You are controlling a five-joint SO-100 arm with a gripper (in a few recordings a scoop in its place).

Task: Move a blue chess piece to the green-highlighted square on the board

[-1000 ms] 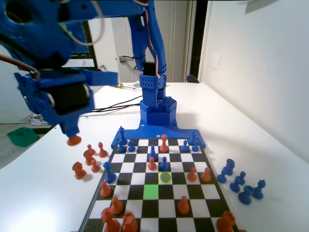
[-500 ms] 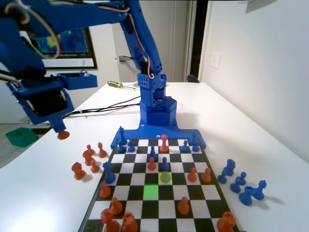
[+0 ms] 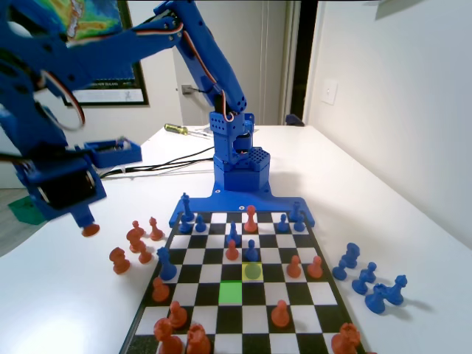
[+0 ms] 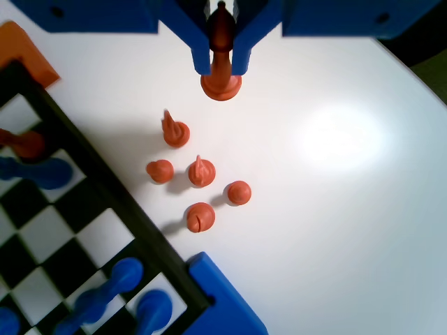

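The blue tool [image 4: 221, 59] is clamped on a red-orange plastic piece [image 4: 221, 82] above the white table [image 4: 349, 209], off the board's left edge. The small blue plastic pawn [image 3: 251, 251] stands mid-board, behind the yellow square: probably light, rigid and slick, best pinched below its round head.

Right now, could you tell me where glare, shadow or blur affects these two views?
Wrist view: a bright glare patch on the white table, and the captured red-orange pieces cast soft shadows. Fixed view: the near arm and gripper look soft, while the board is sharper.
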